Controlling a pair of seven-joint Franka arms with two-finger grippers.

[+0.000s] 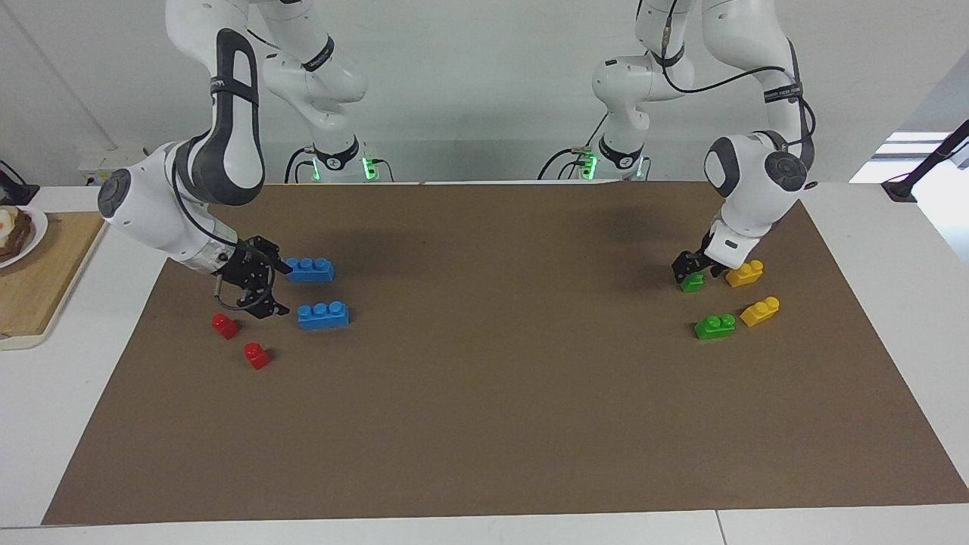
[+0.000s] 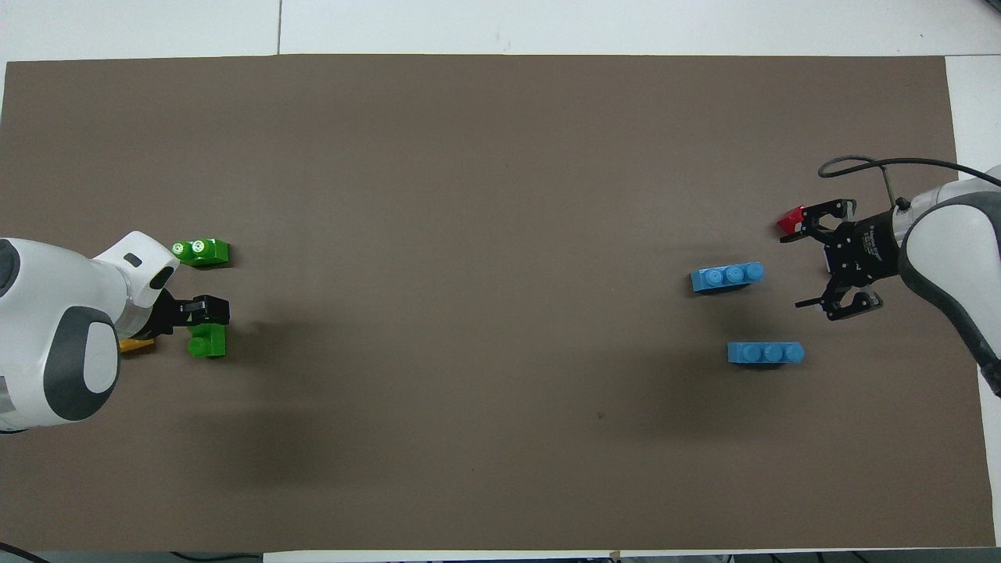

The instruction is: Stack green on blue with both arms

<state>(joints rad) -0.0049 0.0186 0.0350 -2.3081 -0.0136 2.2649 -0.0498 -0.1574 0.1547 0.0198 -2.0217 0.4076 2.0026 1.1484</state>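
Observation:
Two green bricks lie at the left arm's end of the brown mat; the one nearer to the robots [image 1: 691, 283] [image 2: 208, 342] has my left gripper [image 1: 690, 267] [image 2: 208, 310] down on it, hiding its top end. The other green brick [image 1: 715, 326] [image 2: 201, 251] lies free. Two blue bricks lie at the right arm's end, one nearer to the robots [image 1: 310, 269] [image 2: 765, 353], one farther [image 1: 323, 315] [image 2: 727, 277]. My right gripper [image 1: 281, 289] [image 2: 794, 270] hangs open just beside them, toward the table's end, holding nothing.
Two yellow bricks [image 1: 745, 273] [image 1: 761, 311] lie beside the green ones, toward the table's end. Two red bricks [image 1: 224, 325] [image 1: 257, 355] lie close to the right gripper. A wooden board [image 1: 42, 280] with a plate sits off the mat at the right arm's end.

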